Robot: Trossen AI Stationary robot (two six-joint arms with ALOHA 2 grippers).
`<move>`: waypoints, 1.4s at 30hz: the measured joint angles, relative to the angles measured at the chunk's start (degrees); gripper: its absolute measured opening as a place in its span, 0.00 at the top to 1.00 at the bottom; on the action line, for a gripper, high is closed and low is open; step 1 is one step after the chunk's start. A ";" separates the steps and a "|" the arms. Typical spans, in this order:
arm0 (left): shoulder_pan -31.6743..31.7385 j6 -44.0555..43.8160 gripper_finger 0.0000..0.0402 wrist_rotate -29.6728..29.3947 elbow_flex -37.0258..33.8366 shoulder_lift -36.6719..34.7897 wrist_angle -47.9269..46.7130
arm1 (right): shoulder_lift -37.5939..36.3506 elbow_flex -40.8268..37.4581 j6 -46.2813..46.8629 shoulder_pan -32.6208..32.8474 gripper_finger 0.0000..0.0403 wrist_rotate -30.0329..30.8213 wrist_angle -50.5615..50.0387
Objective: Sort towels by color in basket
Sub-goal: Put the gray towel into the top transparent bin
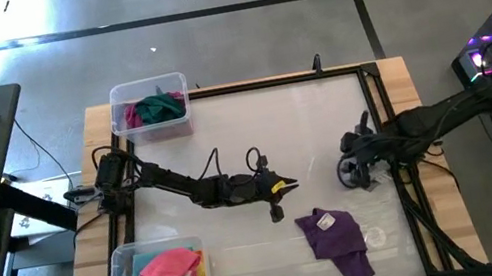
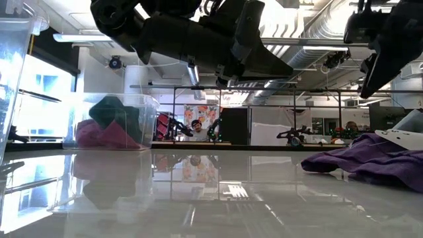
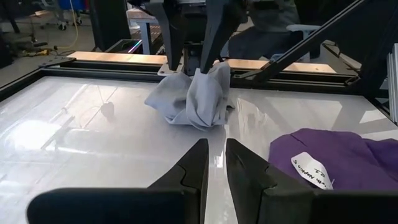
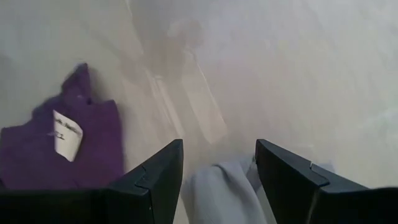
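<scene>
Your soft grey towel [image 3: 193, 99] lies in crumpled folds, below the right gripper [image 3: 193, 62], its lower edge touching the glossy white table [image 1: 225, 132] on the right side. In the right wrist view the grey cloth [image 4: 221, 190] sits between that arm's dark fingers [image 4: 155, 177], which are part open. Just beside it, nearer the front edge, your purple towel [image 1: 337, 237] lies rumpled and flat, a white label [image 3: 310, 168] showing on it.

Your left gripper [image 1: 277, 214] hovers over the table's middle, empty, its two fingers [image 3: 193, 174] held with only a narrow gap, the arm stretched low across from the left.

A clear plastic basket [image 1: 147, 86] at the back left holds a dark green towel [image 1: 159, 106] and a magenta one [image 1: 129, 116]. A second clear basket [image 1: 123, 271] at the front left holds a pink towel [image 1: 168, 273] over light blue and yellow cloths.
</scene>
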 joint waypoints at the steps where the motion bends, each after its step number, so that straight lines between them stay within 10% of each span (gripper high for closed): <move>1: -0.02 0.00 0.89 0.00 0.00 0.00 0.00 | 0.28 0.00 0.40 0.00 0.51 -0.03 -0.51; 24: -0.20 -3.04 0.89 0.13 0.00 -0.02 0.00 | 15.09 0.02 6.98 -0.11 0.51 -3.69 -12.23; 42: -0.45 -2.07 0.89 0.08 0.02 -0.02 0.00 | 34.93 -0.07 0.34 -0.07 0.60 -6.68 -1.82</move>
